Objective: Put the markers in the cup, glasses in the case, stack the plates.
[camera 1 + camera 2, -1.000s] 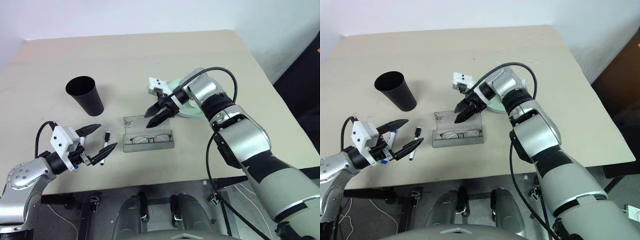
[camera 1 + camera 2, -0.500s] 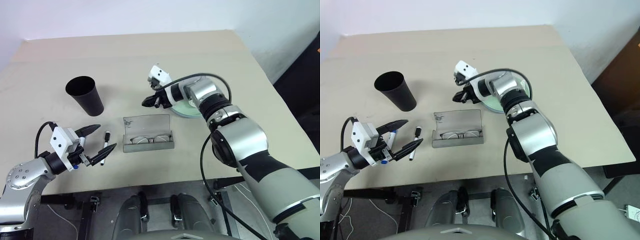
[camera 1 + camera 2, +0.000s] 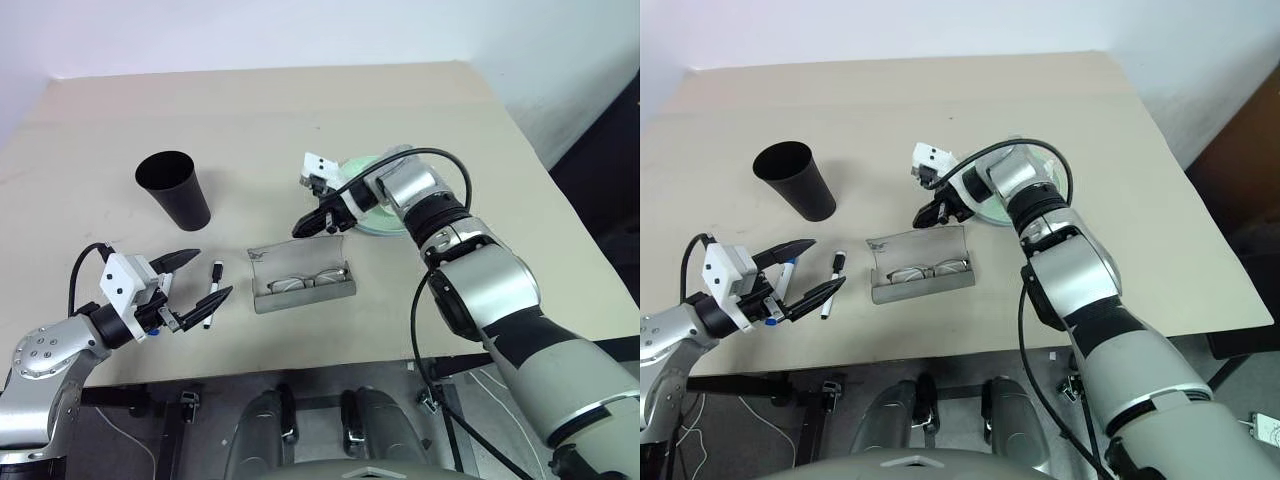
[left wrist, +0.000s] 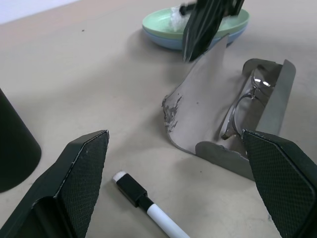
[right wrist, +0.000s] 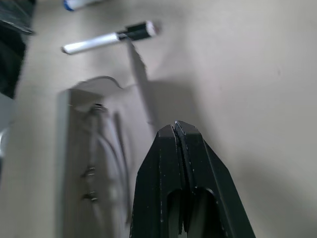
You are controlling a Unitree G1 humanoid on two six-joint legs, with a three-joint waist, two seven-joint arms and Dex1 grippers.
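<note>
Head views: one matte black tapered plastic cup (image 3: 173,189) stands on the beige desk (image 3: 250,110). One grey fabric-like hinged case (image 3: 300,278) lies open, one pair of thin-framed clear glasses (image 3: 305,283) inside. Two stacked shallow round plates (image 3: 375,215), mint on blue.

Left wrist view: the left tool (image 3: 193,276) gapes empty above a black-capped white marker (image 4: 146,206).

Right wrist view: the right tool (image 5: 177,130) is pinched together, empty, over the lid.
</note>
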